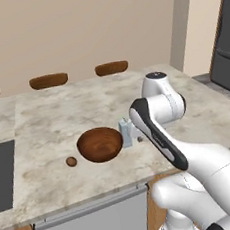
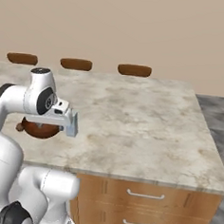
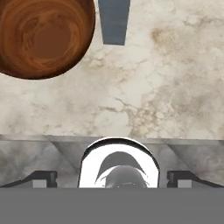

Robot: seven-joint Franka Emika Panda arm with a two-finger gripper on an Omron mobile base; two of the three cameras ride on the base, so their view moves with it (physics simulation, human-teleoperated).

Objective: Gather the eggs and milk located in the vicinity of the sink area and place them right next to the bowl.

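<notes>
On the marbled counter (image 1: 47, 119) in the left base view, the bowl (image 1: 100, 144) sits near the front edge with one egg (image 1: 71, 162) just to its left and the milk (image 1: 125, 129) standing upright just beside its right rim. A small brown thing just right of the carton, half hidden by the arm, is a fingertip of the gripper. The sink (image 1: 2, 174) shows as a dark basin at the far left, well apart from the bowl. Three stool seats (image 1: 48, 80) line the far side.

From the right base view, the arm covers most of the bowl (image 2: 40, 128); an egg (image 2: 21, 126) peeks out at its left, and the end effector (image 2: 72, 124) hangs above the counter near the bowl. This view adds the wooden drawers (image 2: 145, 202) under the counter.

Looking down, the hand view shows the bowl (image 3: 43, 37) and the carton (image 3: 114, 21) side by side, apart from the widely spread fingertips (image 3: 41, 177), which grip nothing.

Judged from this, the gathering looks nearly or fully done; only the second egg's placement is left unconfirmed.
</notes>
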